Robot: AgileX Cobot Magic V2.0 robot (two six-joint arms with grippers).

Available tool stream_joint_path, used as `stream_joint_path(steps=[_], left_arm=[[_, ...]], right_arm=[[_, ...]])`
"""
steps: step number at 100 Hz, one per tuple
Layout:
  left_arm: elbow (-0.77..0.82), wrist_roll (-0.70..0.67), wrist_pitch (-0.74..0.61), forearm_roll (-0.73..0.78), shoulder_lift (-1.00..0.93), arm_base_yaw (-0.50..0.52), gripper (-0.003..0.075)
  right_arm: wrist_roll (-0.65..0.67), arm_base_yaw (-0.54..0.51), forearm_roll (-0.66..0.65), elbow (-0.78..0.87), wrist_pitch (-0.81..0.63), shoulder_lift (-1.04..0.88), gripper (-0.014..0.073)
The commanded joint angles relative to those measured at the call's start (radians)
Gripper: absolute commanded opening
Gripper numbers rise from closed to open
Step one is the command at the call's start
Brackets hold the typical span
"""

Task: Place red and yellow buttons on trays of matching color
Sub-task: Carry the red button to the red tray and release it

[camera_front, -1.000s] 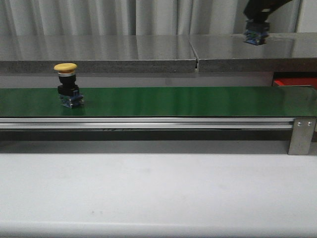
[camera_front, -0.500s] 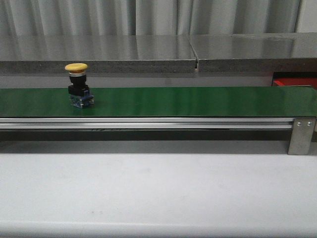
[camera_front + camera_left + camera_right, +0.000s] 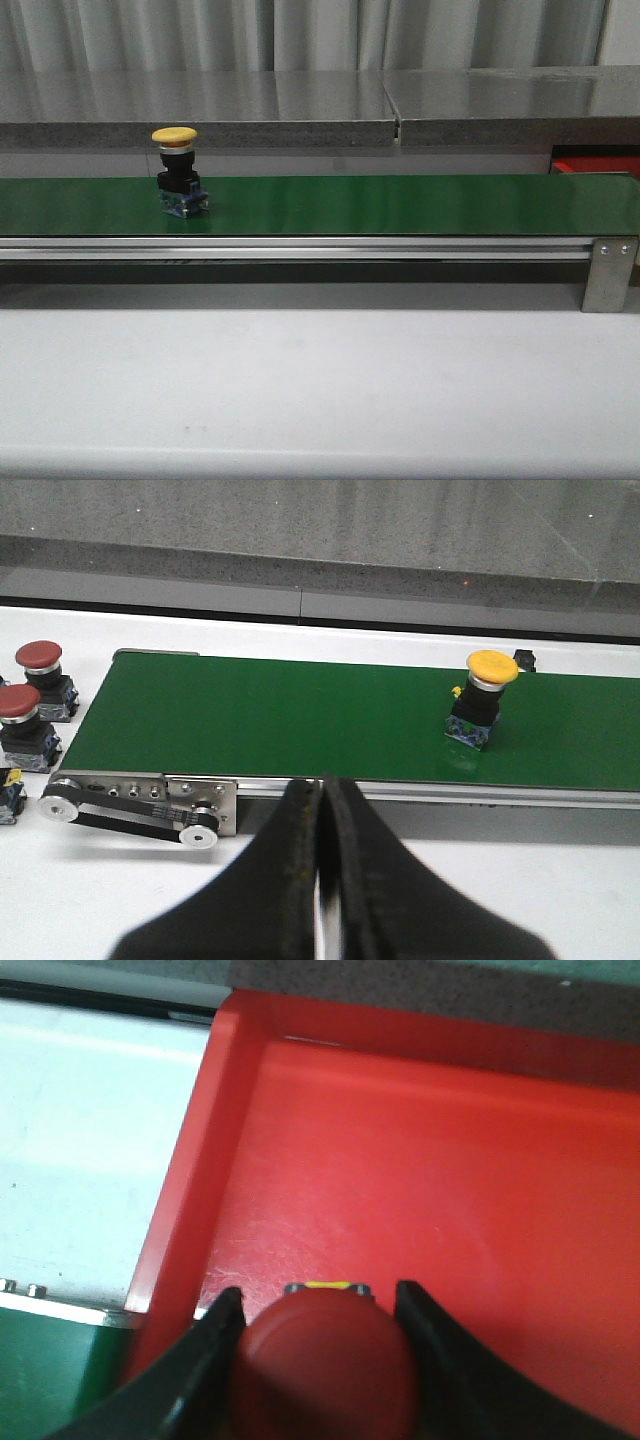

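A yellow button [image 3: 176, 170] stands upright on the green belt [image 3: 400, 205], left of its middle; the left wrist view shows the same yellow button [image 3: 485, 695]. My left gripper [image 3: 322, 785] hangs in front of the belt, shut with nothing between its fingers. My right gripper [image 3: 320, 1305] is shut on a red button [image 3: 325, 1370] and holds it over the red tray [image 3: 450, 1160], near the tray's wall. Only a sliver of that red tray [image 3: 595, 163] shows beyond the belt's right end in the front view. Neither arm shows there. No yellow tray is in view.
Two more red buttons [image 3: 42, 665] [image 3: 20, 715] stand on the white table off the belt's left end, by the belt pulley [image 3: 195, 830]. A grey stone ledge [image 3: 300, 110] runs behind the belt. A metal bracket [image 3: 608, 272] closes the belt's right end.
The yellow button has ridden rightward along the belt. My right gripper, seen a second ago at the top right of the front view with a button, has left that view.
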Motion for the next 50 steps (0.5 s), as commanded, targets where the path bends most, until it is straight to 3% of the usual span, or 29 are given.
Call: stream_joint_path(steps=[1,50], left_arm=[[-0.025,0.0,-0.072,-0.023,0.006,-0.01,-0.002],[-0.025,0.0,-0.072,-0.023,0.006,-0.01,-0.002]], right_arm=[[0.001,-0.003,0.051,-0.036,-0.038,-0.041,0.004],[0.001,0.038,0.059,-0.03,-0.02,0.071,0.004]])
